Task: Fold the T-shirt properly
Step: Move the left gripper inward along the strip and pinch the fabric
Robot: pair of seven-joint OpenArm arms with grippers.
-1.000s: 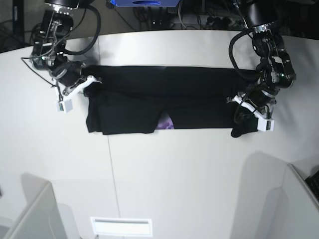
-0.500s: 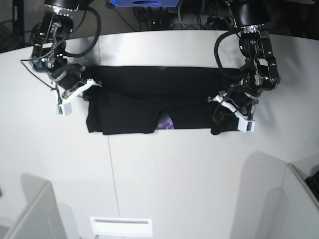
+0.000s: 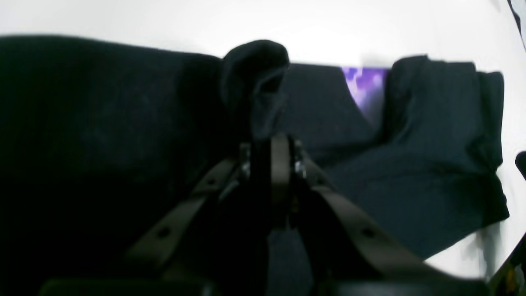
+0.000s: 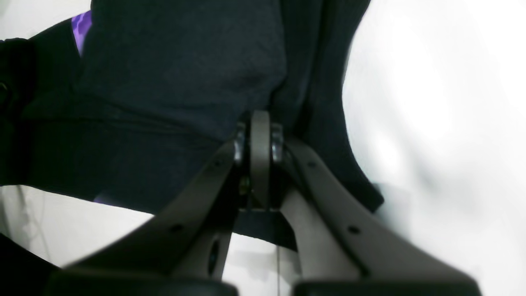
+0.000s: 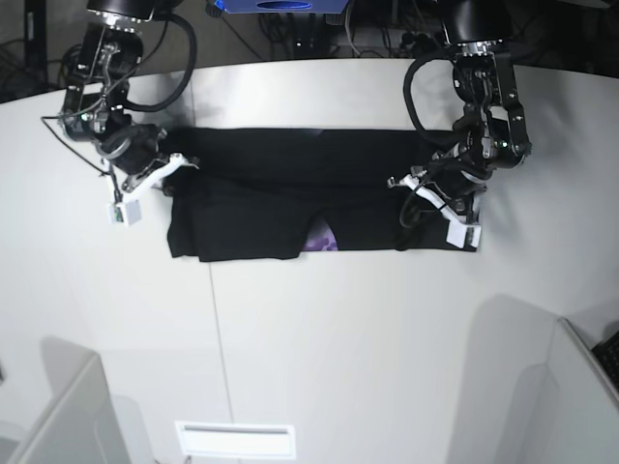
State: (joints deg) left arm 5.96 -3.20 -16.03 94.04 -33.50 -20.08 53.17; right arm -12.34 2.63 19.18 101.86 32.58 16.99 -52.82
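The left tool (image 5: 418, 205) pinches a raised fold of the T-shirt (image 5: 280, 193), which lies on the worktop (image 5: 319, 338). The right tool (image 5: 162, 172), pressed together, nips its far edge. If either thin pinch slips, the fold could flop back crooked.

- Base view: mounted high, looking steeply down on the whole white bench (image 5: 319, 338); both arms enter from the far edge. Wide, distant framing.
- Left wrist view: sits just behind the left hand (image 3: 271, 152), looking along its fingers, very close to the T-shirt (image 3: 411, 172); cloth fills most of the frame, bench along the top.
- Right wrist view: same mounting behind the right hand (image 4: 259, 135), close over cloth, bench at right.
- Shared: all three views show the purple print patch (image 5: 321, 235), (image 3: 363, 88), (image 4: 80, 24).
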